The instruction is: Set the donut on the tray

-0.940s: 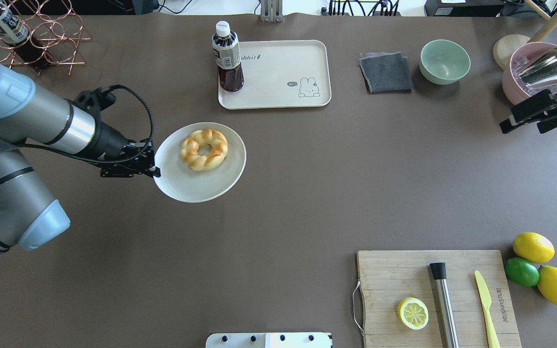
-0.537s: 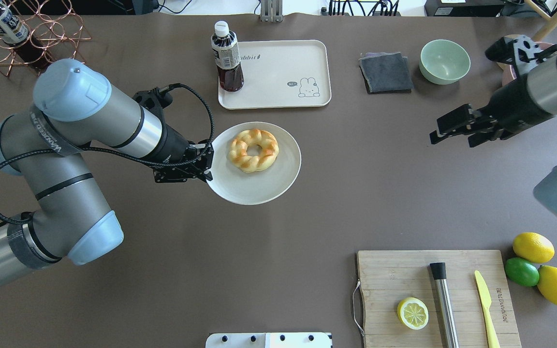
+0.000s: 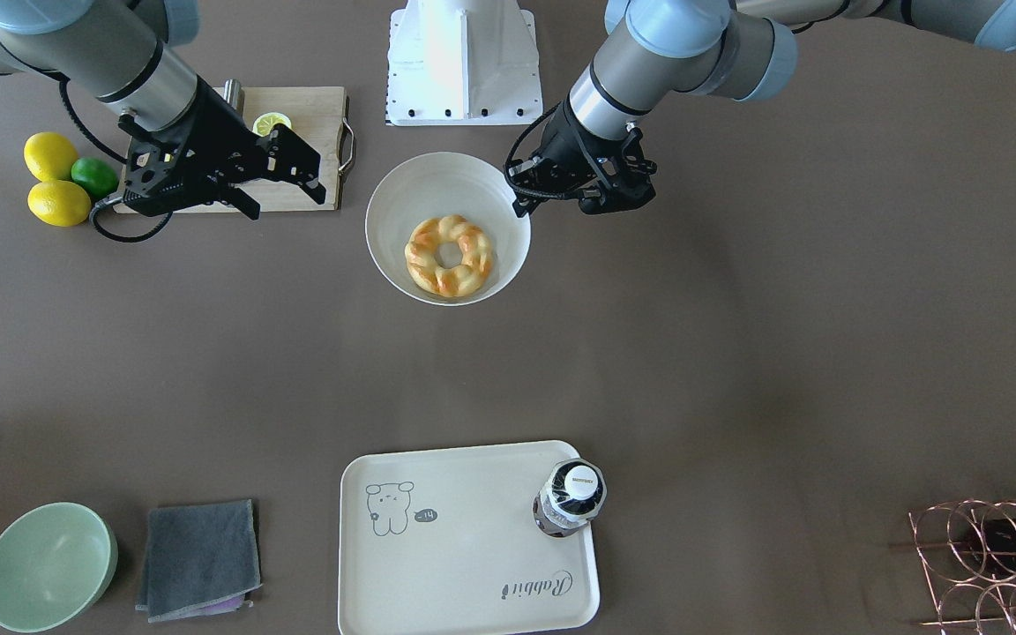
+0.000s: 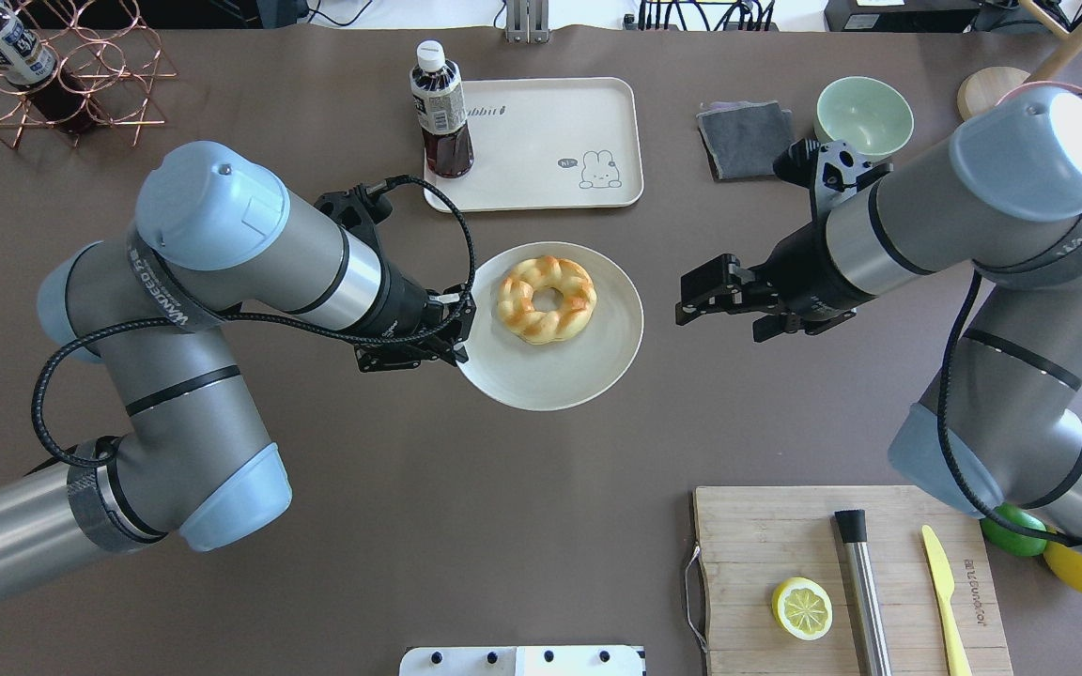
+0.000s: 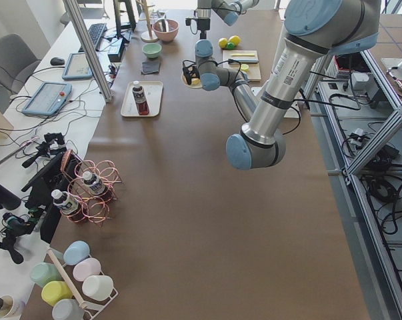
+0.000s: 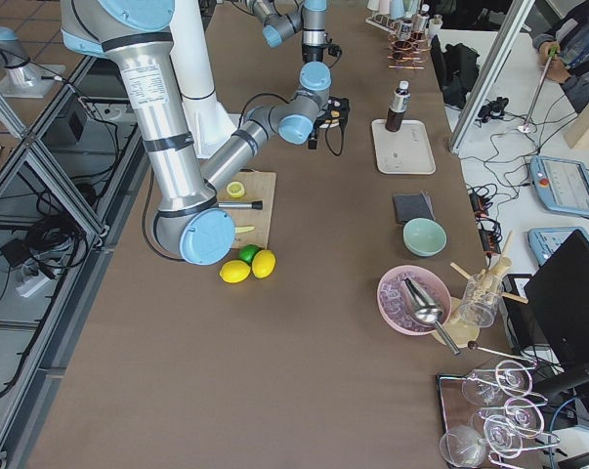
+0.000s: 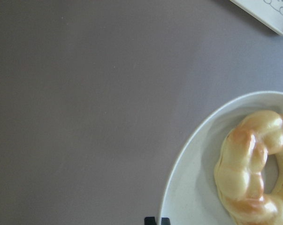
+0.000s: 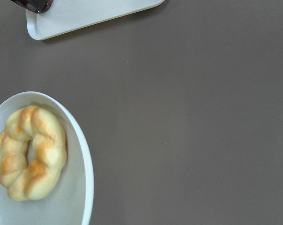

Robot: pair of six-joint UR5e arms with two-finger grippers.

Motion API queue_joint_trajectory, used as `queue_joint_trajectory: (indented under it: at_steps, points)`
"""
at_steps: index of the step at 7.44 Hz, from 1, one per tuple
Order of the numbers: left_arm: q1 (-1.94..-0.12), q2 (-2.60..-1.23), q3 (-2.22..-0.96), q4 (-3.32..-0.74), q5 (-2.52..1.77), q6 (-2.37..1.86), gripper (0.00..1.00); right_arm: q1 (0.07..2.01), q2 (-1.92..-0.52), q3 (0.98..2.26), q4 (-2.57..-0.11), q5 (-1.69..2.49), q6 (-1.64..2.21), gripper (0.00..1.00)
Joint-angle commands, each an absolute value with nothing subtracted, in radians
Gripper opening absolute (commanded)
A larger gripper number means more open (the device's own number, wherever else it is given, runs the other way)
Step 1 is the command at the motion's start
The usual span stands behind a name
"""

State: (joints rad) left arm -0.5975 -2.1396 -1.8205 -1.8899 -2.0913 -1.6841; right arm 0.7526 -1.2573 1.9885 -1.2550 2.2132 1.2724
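Observation:
The golden twisted donut (image 4: 547, 299) lies on a round white plate (image 4: 588, 361) near the table's middle. My left gripper (image 4: 459, 330) is shut on the plate's left rim and holds it; the plate looks tilted in the front view (image 3: 384, 207), with the donut (image 3: 450, 256) on it. My right gripper (image 4: 715, 314) is open and empty, just right of the plate. The cream tray (image 4: 550, 141) with the rabbit drawing lies behind the plate. Both wrist views show the donut (image 7: 249, 173) (image 8: 31, 152).
A dark drink bottle (image 4: 440, 113) stands on the tray's left end. A grey cloth (image 4: 748, 141) and a green bowl (image 4: 864, 119) lie at the back right. A wooden cutting board (image 4: 757, 526) with a lemon half (image 4: 802, 608) is at the front right. A wire rack (image 4: 81, 75) stands at the back left.
My left arm has carried the plate with the donut to the right, towards the table's middle. My right arm has come in from the right edge towards the plate, its gripper open.

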Motion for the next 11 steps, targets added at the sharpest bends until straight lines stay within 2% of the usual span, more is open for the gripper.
queue_joint_trajectory:
  at_steps: [1,2,3,4,6,7,11]
  points:
    - [-0.546,-2.161,-1.822,-1.893,-1.982,-1.686,0.00,0.672,-1.238,1.976,-1.252,2.149,1.350,0.99]
    - [-0.546,-2.167,-1.828,-1.894,-1.982,-1.686,0.00,0.667,-1.238,1.976,-1.252,2.151,1.367,0.96]
    - [-0.546,-2.168,-1.832,-1.899,-1.983,-1.686,0.00,0.669,-1.239,1.977,-1.252,2.151,1.367,0.89]
    - [-0.548,-2.166,-1.832,-1.901,-1.983,-1.680,0.00,0.669,-1.239,1.980,-1.252,2.154,1.367,0.67]
    - [-0.546,-2.172,-1.829,-1.904,-1.983,-1.680,0.00,0.669,-1.238,1.979,-1.252,2.157,1.367,0.03]
    - [-0.548,-2.177,-1.829,-1.904,-1.983,-1.681,0.00,0.669,-1.236,1.979,-1.252,2.158,1.367,0.00]
    - [-0.548,-2.192,-1.827,-1.904,-1.965,-1.686,0.00,0.672,-1.235,1.980,-1.252,2.158,1.406,0.00]
